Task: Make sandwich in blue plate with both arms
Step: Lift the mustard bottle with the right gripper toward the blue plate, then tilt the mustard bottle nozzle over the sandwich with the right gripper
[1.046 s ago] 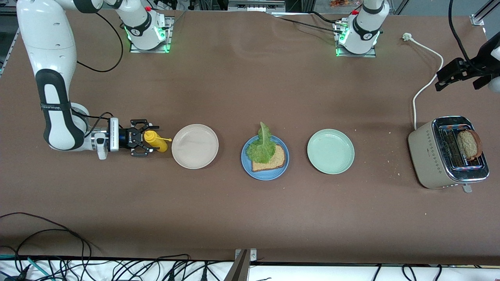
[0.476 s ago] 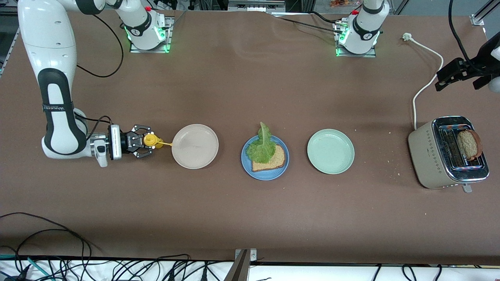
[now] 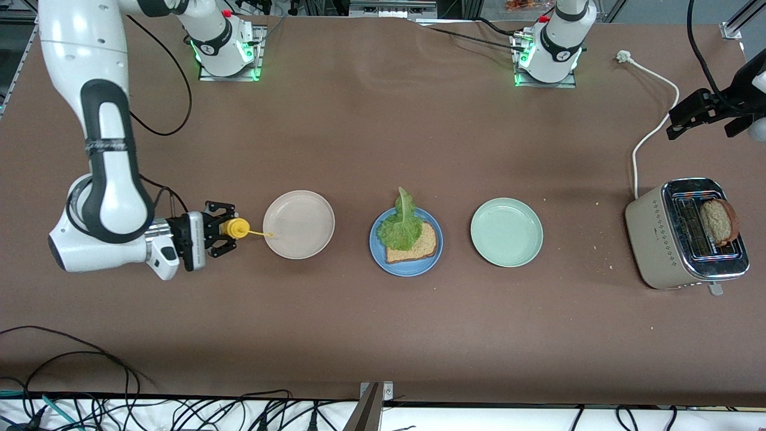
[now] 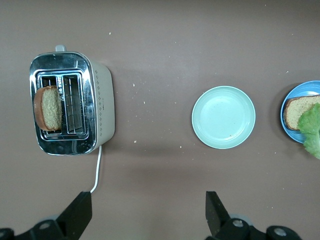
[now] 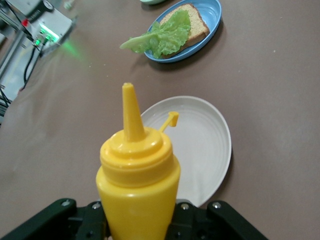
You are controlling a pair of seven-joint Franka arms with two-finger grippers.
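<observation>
The blue plate (image 3: 413,269) sits mid-table with one brown toast slice (image 3: 420,246) on it and a green lettuce leaf (image 3: 401,226) lying on the slice. A second toast slice (image 3: 718,220) stands in the toaster (image 3: 670,233). My right gripper (image 3: 222,234) is shut on a yellow mustard bottle (image 3: 234,228), over the table beside the beige plate (image 3: 298,224). The bottle's nozzle points up. In the right wrist view the bottle (image 5: 137,180) fills the space between the jaws of the right gripper (image 5: 137,222). My left gripper (image 4: 148,200) waits open over the table beside the toaster (image 4: 102,105).
A pale green plate (image 3: 506,232) lies between the blue plate and the toaster. The toaster's white cord (image 3: 649,129) runs toward the left arm's base. The bottle's cap hangs on its strap (image 3: 258,233) at the beige plate's rim. Cables lie along the table's near edge.
The right gripper closed on the mustard bottle and raised it, drawing back slightly from the beige plate and tipping the bottle more upright. The left arm has not moved.
</observation>
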